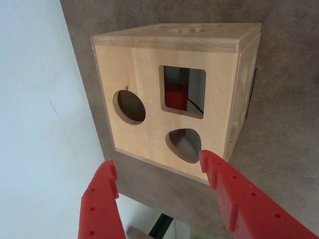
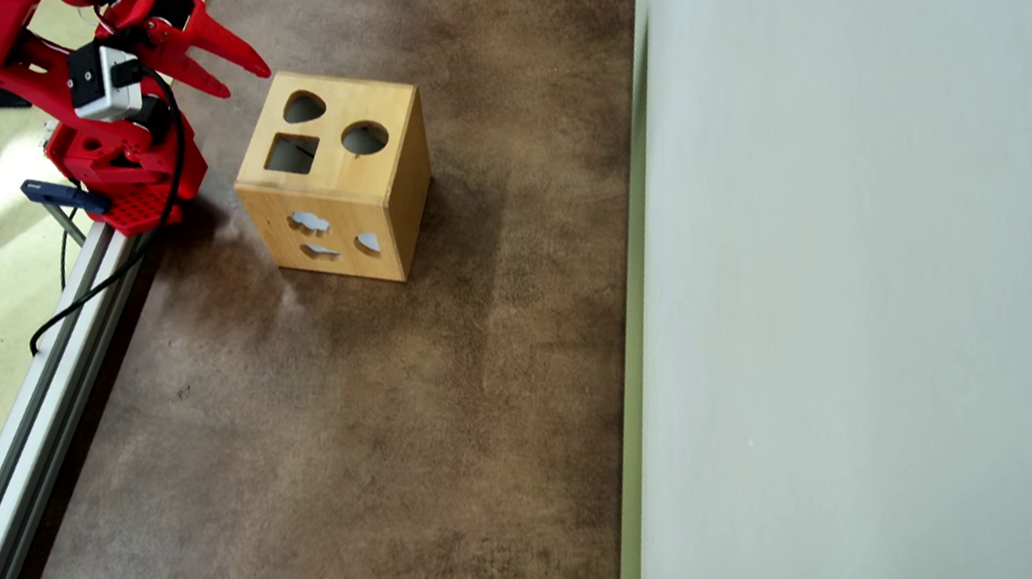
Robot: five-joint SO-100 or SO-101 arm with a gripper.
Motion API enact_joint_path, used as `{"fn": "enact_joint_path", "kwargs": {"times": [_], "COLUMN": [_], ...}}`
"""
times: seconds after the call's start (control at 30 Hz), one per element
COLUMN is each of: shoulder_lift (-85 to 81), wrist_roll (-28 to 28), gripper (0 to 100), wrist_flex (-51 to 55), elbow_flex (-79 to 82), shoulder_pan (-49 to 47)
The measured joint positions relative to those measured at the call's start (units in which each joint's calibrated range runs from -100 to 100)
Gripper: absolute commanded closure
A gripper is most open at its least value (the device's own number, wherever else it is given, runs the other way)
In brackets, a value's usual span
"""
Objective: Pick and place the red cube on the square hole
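A: Where was the red cube [image 1: 176, 96]?

B: Already inside the wooden box [image 2: 337, 178], seen through the square hole [image 1: 182, 91] in the wrist view.

A: Claw?

B: The gripper [image 1: 157, 163] was spread wide, holding nothing, off the box's edge nearest the arm base. Cube lay ahead of the fingertips, beyond the top face.

A: Orientation?

B: It's a cube, so no long axis; faces looked roughly square with the hole. Task looked done.

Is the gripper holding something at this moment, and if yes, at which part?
Nothing is held. The gripper is open and empty, off the wooden box. The red cube shows inside the box, through the square hole.
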Motion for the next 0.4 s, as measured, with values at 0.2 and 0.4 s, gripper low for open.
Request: {"fn": "enact_joint_path", "kwargs": {"times": [0.2,0.4], "shoulder_lift": [0.00,0.00], "wrist_roll": [0.00,0.00], "gripper": [74,74], "wrist_flex": [0.32,0.32], "elbow_flex": [0.00,1.35], "shoulder_pan": [0.00,0.00]}}
